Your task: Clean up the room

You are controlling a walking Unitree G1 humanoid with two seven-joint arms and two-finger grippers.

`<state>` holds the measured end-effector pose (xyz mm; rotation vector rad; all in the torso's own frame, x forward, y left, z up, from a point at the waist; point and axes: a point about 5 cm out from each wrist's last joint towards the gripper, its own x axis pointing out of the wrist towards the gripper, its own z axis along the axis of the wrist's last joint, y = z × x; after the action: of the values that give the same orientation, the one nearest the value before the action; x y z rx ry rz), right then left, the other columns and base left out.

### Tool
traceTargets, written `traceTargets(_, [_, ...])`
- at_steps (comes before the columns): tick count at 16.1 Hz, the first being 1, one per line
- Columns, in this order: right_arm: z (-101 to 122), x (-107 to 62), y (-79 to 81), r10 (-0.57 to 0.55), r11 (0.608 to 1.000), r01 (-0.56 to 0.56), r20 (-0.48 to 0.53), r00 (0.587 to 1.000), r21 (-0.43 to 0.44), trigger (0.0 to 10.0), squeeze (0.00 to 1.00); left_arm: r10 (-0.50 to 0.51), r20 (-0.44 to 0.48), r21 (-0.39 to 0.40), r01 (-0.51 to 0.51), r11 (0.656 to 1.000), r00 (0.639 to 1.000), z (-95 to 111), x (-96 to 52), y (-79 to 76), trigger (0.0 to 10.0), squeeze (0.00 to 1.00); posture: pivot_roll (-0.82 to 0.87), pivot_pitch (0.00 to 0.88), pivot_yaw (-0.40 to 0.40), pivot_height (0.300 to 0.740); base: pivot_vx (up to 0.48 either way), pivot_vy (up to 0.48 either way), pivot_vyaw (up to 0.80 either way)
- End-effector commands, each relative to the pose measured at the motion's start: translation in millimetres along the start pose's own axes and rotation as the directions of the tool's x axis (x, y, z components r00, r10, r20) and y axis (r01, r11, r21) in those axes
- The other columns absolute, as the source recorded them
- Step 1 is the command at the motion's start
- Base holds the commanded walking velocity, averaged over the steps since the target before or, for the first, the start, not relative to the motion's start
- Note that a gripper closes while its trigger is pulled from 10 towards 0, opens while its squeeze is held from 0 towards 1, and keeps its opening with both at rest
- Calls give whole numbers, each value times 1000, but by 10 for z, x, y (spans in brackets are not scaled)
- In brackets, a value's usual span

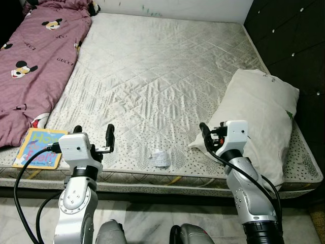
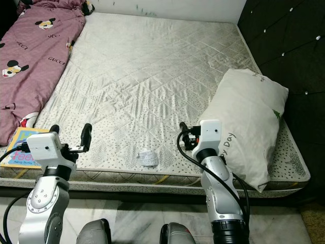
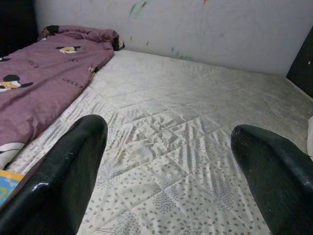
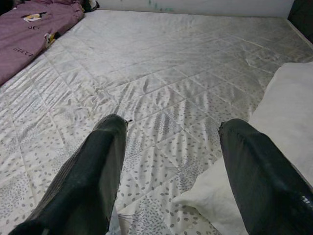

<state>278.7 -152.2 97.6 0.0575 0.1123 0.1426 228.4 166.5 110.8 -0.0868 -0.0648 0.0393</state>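
Observation:
A crumpled white paper scrap (image 1: 160, 158) lies near the front edge of the bare quilted mattress (image 1: 152, 76). A colourful children's book (image 1: 39, 148) rests at the front left corner, beside a purple cartoon-print blanket (image 1: 35, 56). A white pillow (image 1: 259, 117) sits askew at the front right. My left gripper (image 1: 94, 134) hovers open over the front edge, between the book and the scrap. Open too, my right gripper (image 1: 213, 133) is just right of the scrap, its fingers (image 4: 259, 171) close to the pillow's corner (image 4: 288, 122). Both hold nothing.
A dark tufted headboard panel (image 1: 289, 35) runs along the right side of the bed. A white wall (image 3: 205, 29) with small marks backs the far edge. Pale floor (image 1: 152, 223) lies below the mattress front, by my legs.

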Motion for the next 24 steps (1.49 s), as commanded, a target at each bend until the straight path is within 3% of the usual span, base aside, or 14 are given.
traceTargets(1, [22,-14,-15,2,1000,-2,4,1000,4,10000,0,5,6,1,-5,1000,1000,34,-5,-10,10000,0,-13,152,-58,691,0,0,0])
traceTargets(11, [16,19,6,31,1000,-31,-9,999,-5,10000,0,21,10,3,-21,1000,1000,47,48,-35,10000,0,-20,156,-63,581,0,0,0])
traceTargets(21, [-20,121,150,168,985,-169,-33,985,-19,10000,0,56,23,3,-56,998,998,67,68,-16,10000,0,-15,158,-69,581,0,0,0])
traceTargets(24, [-26,131,156,183,983,-184,-30,983,-20,10000,0,50,22,-2,-50,999,999,61,70,-20,10000,0,-16,157,-69,551,0,0,0])
